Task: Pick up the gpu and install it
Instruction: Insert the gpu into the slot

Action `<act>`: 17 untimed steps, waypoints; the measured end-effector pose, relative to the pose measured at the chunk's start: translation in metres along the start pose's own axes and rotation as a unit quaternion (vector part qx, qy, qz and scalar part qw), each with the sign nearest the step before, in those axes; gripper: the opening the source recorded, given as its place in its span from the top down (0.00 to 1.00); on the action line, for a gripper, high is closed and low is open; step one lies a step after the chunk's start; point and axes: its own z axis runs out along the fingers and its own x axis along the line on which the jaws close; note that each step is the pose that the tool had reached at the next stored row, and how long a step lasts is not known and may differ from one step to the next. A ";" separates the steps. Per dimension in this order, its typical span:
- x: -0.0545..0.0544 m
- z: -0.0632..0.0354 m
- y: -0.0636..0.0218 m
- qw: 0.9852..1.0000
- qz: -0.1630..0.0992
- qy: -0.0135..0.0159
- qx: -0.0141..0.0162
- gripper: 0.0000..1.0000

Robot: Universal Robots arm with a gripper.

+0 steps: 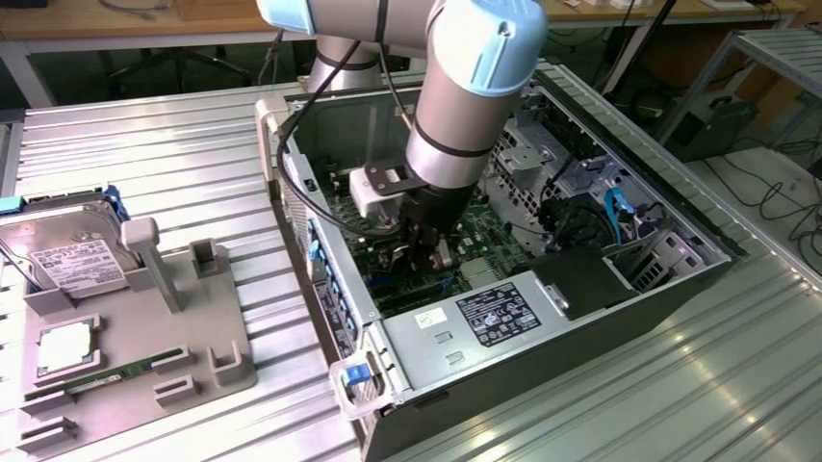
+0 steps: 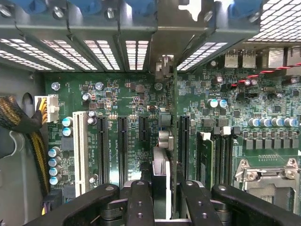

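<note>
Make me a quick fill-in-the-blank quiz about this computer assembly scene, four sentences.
1. The arm reaches down into an open computer ____.
2. The pincer holds the gpu edge-on above the green ____.
3. Beside the black expansion slots sits one ____ slot.
4. On the grey fixture at the exterior view's left lies a silver hard ____.
Missing words: case; motherboard; white; drive.
</note>
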 end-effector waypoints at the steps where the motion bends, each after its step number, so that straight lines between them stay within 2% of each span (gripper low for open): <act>1: 0.000 0.0019 -0.0001 1.000 0.000 0.000 0.000 0.73; 6: 0.000 0.0034 -0.0001 1.000 0.000 -0.001 0.000 0.73; 12: 0.000 0.0135 0.0004 1.000 0.000 0.000 0.000 0.73; 17: 0.000 0.0143 0.0005 1.000 0.000 0.000 0.000 0.73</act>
